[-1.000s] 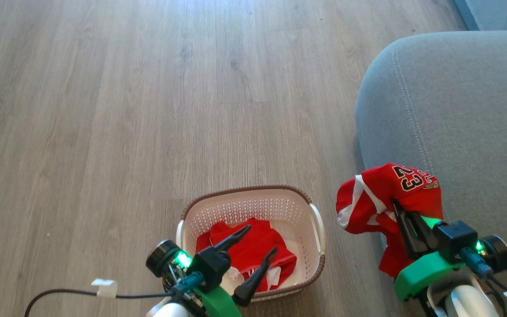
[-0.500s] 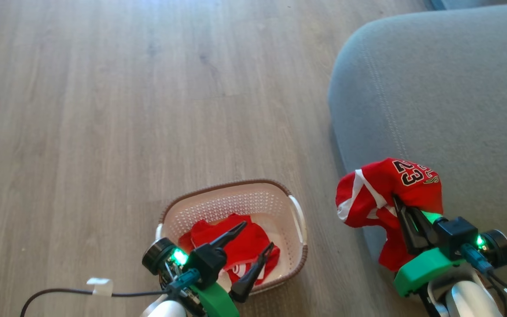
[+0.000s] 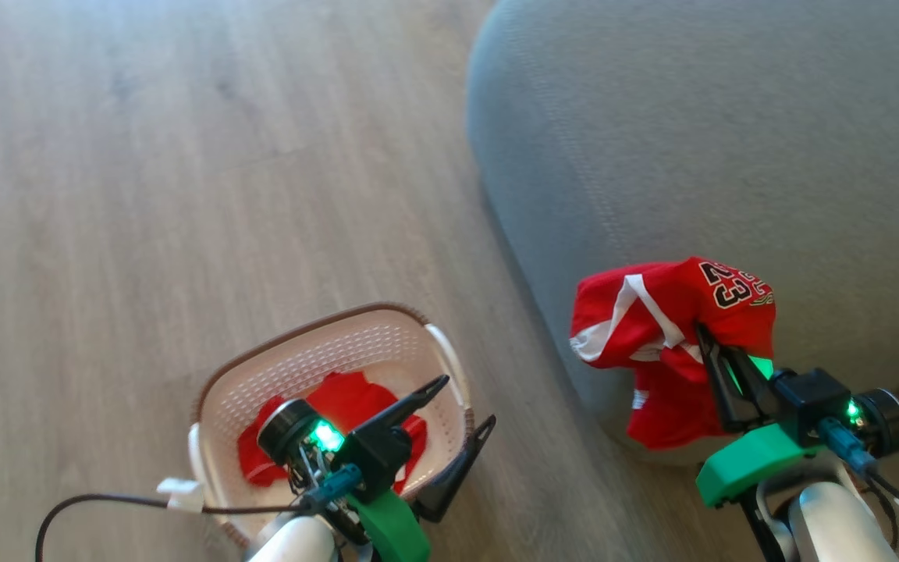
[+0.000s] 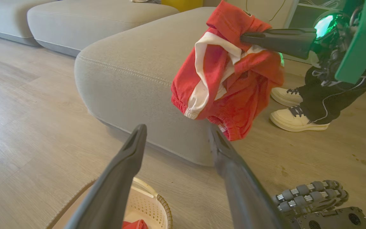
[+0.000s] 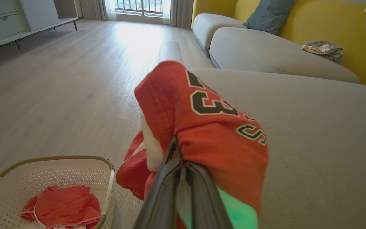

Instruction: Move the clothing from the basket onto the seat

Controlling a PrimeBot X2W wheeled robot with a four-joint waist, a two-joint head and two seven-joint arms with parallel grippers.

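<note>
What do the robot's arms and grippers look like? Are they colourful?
Both the left gripper and the right gripper have two long, pointy black fingers on a black block, with a bright green bracket and a glowing green light. The forearms are pale white. A black cable with a little white tag trails from the left arm.

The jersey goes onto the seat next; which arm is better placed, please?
Right. The right gripper is shut on the jersey at the seat's edge; the left gripper hangs open over the basket.
</note>
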